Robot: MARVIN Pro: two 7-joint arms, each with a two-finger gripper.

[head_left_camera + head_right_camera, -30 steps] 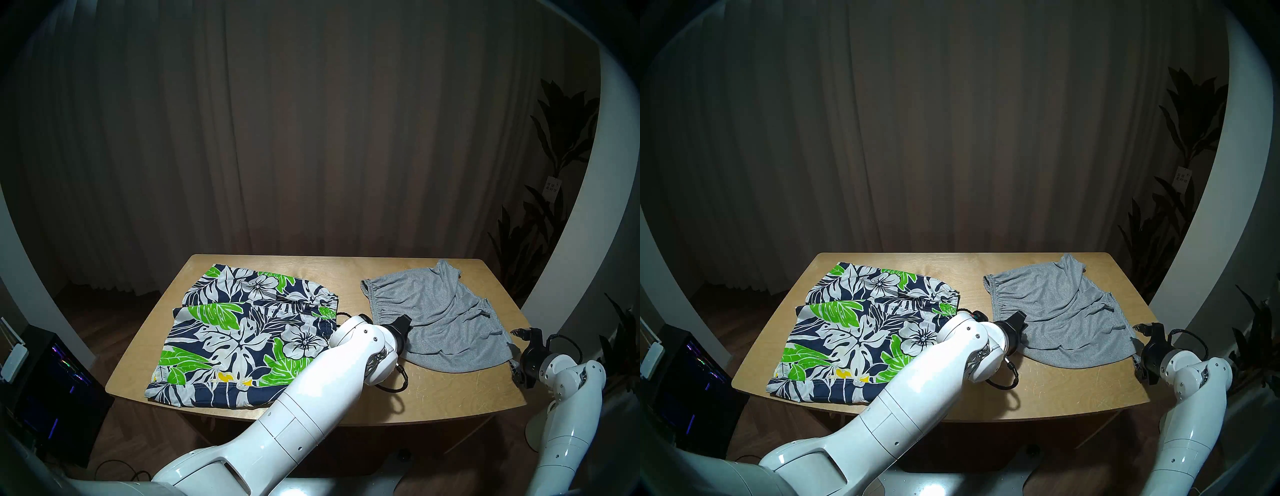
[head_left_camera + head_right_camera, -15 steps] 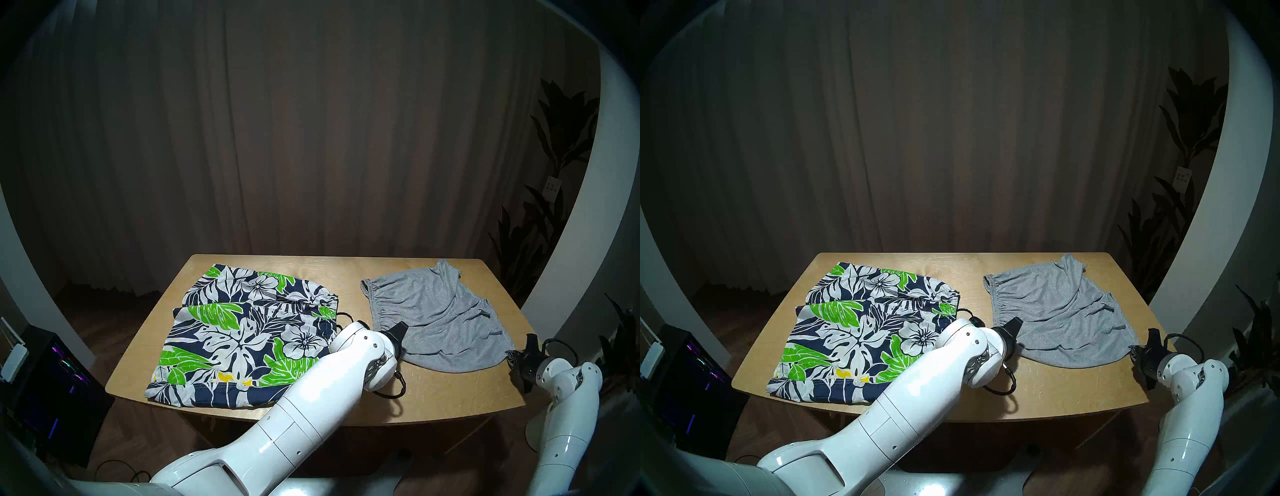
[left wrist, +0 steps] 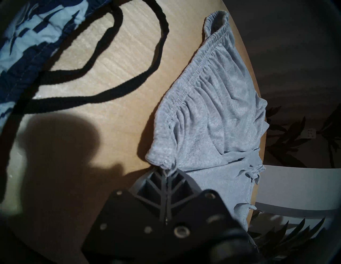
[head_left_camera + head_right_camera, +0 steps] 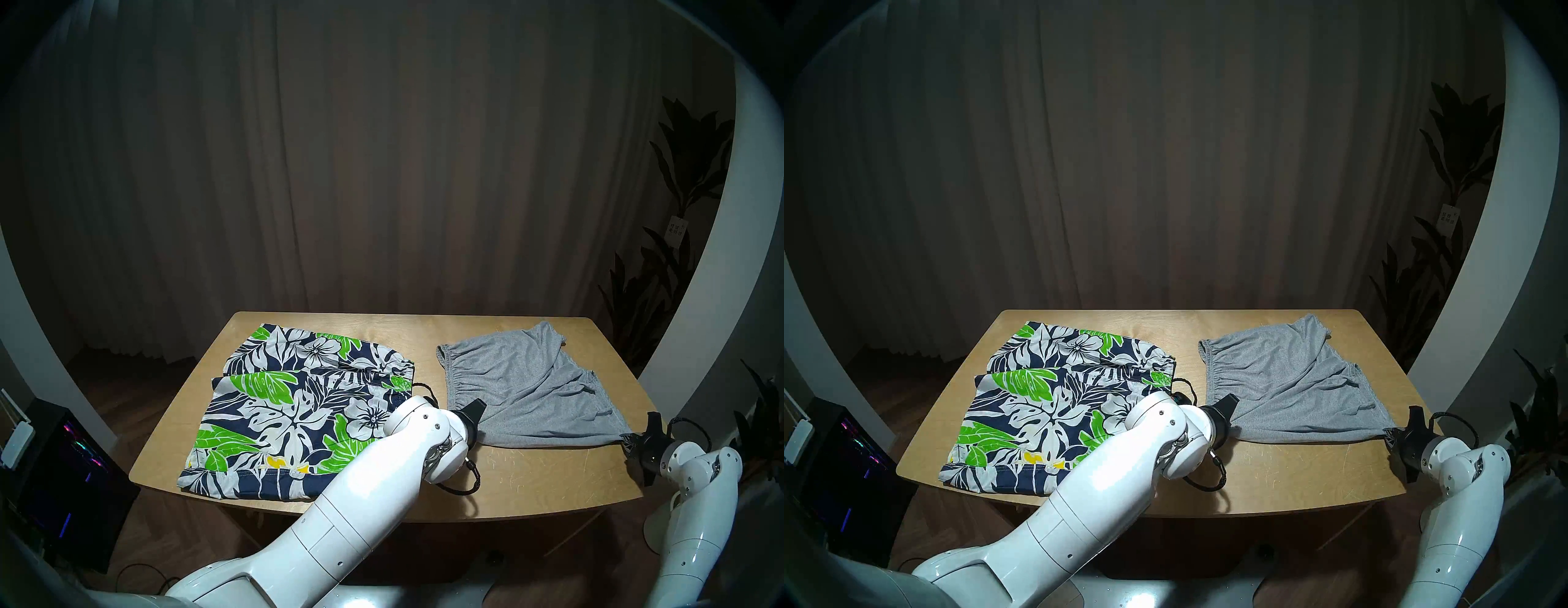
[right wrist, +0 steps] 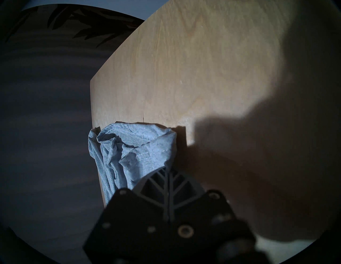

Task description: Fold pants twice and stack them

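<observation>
Grey shorts (image 4: 526, 390) are lying on the worktop (image 4: 551, 479), stretching between the two grippers, near edge pulling into a straight taut line. Left gripper (image 3: 167, 172) is clamping the near waistband corner, fingers (image 3: 156, 186) pressing together with fabric pinching at the tips. Right gripper (image 5: 168, 170) is clenching the bunched leg-hem corner, right at the worktop's edge; cloth is piling up just ahead of its tips and staying on the worktop. Elastic waistband is running away from the left gripper toward the far side of the worktop; far leg is sitting crumpled beyond both grippers.

Floral shorts (image 4: 297, 407) are lying flat on the left arm's outer side, apart from the grey pair, folded over on themselves. Dark drawstring (image 3: 129, 55) is looping across bare wood ahead and to the left of the left gripper, not touching it. Left forearm is crossing over the floral pair's near corner.

Curtain (image 4: 382, 170) is hanging behind the worktop; plant (image 4: 679, 254) is standing out past the right gripper.
</observation>
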